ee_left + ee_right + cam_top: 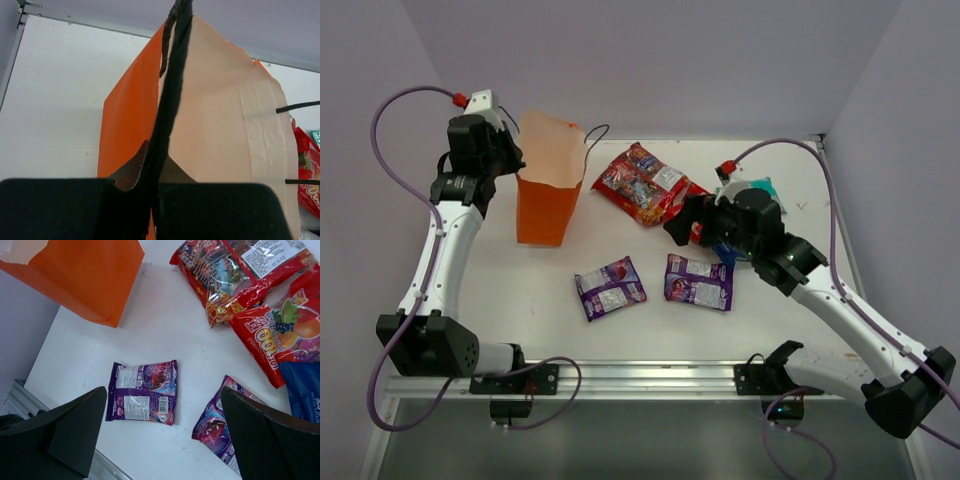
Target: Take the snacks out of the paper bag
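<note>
If the cord (pixel 170 100) pinched in the closed left gripper (pixel 152 187) is let slip, the bag (pixel 125 130) ahead may be toppled toward packets (pixel 144 392) below the wide, empty right gripper (pixel 164 400).

The bag (pixel 550 200) is bright orange outside and pale peach inside. Its cord (pixel 172 90) is black. The red packets (pixel 642 185) are shiny, with tiny pictures in lots of colours and a white patch of small print. The fruit packet (pixel 280 335) is red too, with orange, purple and green fruit and yellow and white writing. The two purple packets (pixel 609 287) (pixel 699 281) have a dark red picture and silvery white patches. The blue packet (pixel 302 390) is dark blue. The teal packet (pixel 760 187) is blue-green. The bench (pixel 520 290) is white. The arms (pixel 445 255) are white with black parts. The walls (pixel 670 60) are pale lilac.
</note>
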Motion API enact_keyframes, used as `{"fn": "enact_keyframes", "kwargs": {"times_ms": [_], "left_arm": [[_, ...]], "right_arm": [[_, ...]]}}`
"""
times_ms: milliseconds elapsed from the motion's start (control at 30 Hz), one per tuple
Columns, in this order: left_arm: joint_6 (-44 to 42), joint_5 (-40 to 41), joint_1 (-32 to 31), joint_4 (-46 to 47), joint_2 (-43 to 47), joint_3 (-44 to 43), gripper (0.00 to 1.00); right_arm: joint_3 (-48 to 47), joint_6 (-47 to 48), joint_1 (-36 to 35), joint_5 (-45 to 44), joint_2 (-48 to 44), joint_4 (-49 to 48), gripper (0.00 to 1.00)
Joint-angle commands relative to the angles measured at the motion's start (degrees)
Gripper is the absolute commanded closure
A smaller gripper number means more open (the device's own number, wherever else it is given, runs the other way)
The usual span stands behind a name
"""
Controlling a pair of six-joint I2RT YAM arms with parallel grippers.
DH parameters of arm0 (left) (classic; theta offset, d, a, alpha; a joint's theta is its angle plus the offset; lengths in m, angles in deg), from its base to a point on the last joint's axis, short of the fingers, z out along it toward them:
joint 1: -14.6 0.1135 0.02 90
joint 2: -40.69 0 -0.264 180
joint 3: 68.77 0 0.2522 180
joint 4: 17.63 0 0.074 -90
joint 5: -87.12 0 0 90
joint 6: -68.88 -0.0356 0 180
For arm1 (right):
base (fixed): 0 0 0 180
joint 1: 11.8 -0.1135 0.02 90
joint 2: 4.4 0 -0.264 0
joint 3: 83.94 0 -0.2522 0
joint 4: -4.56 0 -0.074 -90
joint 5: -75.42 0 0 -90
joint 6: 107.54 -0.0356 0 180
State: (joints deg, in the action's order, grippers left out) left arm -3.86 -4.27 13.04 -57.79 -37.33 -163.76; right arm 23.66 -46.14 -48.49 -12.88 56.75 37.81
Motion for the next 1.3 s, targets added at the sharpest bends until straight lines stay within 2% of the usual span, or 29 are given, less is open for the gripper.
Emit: {"fn": "enact_keyframes", "kwargs": {"times_ms": [0, 267, 467, 600, 867, 967, 1067, 1167, 1267], "left_arm": [[1.9, -2.65, 2.26, 3.97, -0.55, 1.68, 1.0], [3.66, -10.83, 10.61, 7.59, -3.02, 6.7, 1.0], [1.03, -2.67, 11.76, 1.7, -3.89, 4.86, 1.0], [-0.38, -0.55, 11.67, -0.85, -3.72, 4.06, 0.79], [-1.26, -4.14, 11.67, -2.52, -2.93, 3.89, 0.67], [-1.87, -4.85, 11.76, -3.05, -2.23, 4.15, 0.59], [-2.58, -5.38, 11.76, -3.84, -1.44, 3.89, 0.47], [-3.28, -5.73, 11.67, -4.8, -1.0, 3.1, 0.38], [-3.55, -6.34, 11.67, -5.33, -0.64, 2.4, 0.34]], "right_arm": [[0.44, 3.28, -0.05, -3.36, -1.99, 0.91, 0.01], [2.2, 3.73, -0.14, -2.31, -1.38, 0.56, 0.01], [2.47, 4.08, -0.14, -2.31, -1.38, 0.46, 0.01], [2.38, 4.69, -0.14, -2.75, -2.08, 0.55, 0.01], [0.54, 6.1, -0.05, -5.29, -2.96, 1.87, 0.01], [0.01, 6.28, -0.14, -5.74, -3.22, 2.4, 0.01], [-0.08, 6.54, -0.14, -6.26, -3.93, 2.84, 0.01], [-0.08, 6.89, -0.14, -6.79, -4.63, 2.93, 0.01], [-0.25, 7.07, -0.14, -6.79, -5.16, 3.63, 0.01]]}}
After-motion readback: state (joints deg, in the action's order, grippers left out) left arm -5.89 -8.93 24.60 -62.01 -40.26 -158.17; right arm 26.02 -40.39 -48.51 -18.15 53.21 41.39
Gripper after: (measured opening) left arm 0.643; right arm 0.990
